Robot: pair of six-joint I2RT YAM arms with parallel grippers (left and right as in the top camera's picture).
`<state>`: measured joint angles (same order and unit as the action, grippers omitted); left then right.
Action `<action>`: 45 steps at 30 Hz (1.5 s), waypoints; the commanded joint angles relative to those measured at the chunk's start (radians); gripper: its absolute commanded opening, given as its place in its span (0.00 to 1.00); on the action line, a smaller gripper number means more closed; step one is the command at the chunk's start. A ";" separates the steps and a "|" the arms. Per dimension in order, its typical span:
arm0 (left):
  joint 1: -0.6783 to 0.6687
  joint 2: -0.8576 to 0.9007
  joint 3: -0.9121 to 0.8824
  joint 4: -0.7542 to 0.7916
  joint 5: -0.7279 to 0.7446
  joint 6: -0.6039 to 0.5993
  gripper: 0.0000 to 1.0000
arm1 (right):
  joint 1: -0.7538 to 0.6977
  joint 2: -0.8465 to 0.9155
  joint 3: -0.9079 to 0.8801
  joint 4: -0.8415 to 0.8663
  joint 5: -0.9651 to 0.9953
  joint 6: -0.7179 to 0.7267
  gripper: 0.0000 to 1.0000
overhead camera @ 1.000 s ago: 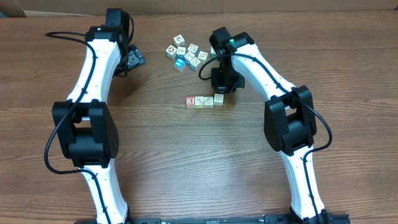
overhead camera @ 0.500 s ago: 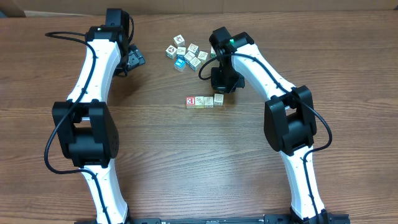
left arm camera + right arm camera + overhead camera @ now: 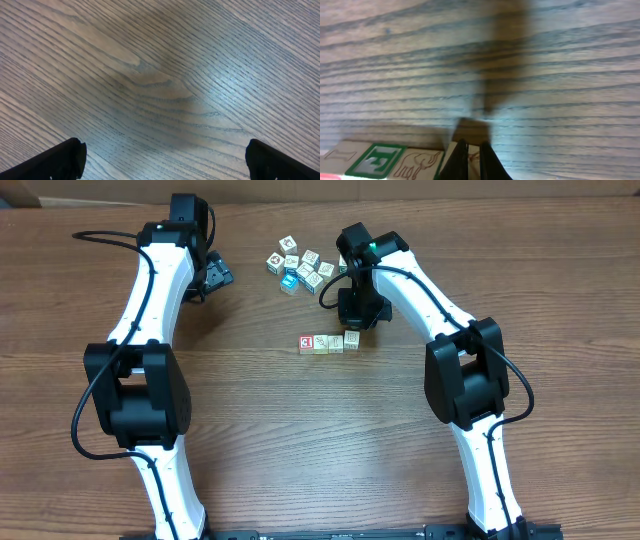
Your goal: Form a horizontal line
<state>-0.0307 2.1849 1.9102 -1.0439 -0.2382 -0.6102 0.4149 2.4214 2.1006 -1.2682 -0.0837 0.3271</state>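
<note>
Row location: the horizontal line [image 3: 328, 342] lies mid-table, just in front of the right gripper [image 3: 358, 320]; it is four small cubes side by side, touching or nearly so.
Row make-up: a red-and-white cube [image 3: 306, 342] sits at the camera-left end and three pale ones follow; the end cube [image 3: 352, 339] at camera right sits a touch higher than its neighbours, so the row is not quite straight.
Right hand: its fingers are pressed together with nothing visibly held, their tips down at the row's camera-right end; whether they touch the end cube cannot be told.
Left hand: the left gripper [image 3: 164, 160] is spread wide over bare table [image 3: 260, 430], well away from the row and holding nothing.
Spare cubes: a loose bunch [image 3: 300, 268] lies farther back, apart from the row.
Handling: the cubes look like light, rigid wood, likely to slide on the smooth top and to shove their neighbours if bumped; fragility seems no concern.
Where to hold: probably across two opposite flat sides, from above, or a gentle push on one face with closed tips.
Risk: a hard nudge on the end cube could scatter the whole row.
</note>
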 commanded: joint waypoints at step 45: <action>-0.003 0.018 0.023 0.002 0.003 0.005 1.00 | 0.003 -0.014 -0.007 0.051 0.014 0.064 0.08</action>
<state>-0.0307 2.1849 1.9102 -1.0439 -0.2382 -0.6102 0.4149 2.4214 2.1006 -1.2179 -0.0448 0.3946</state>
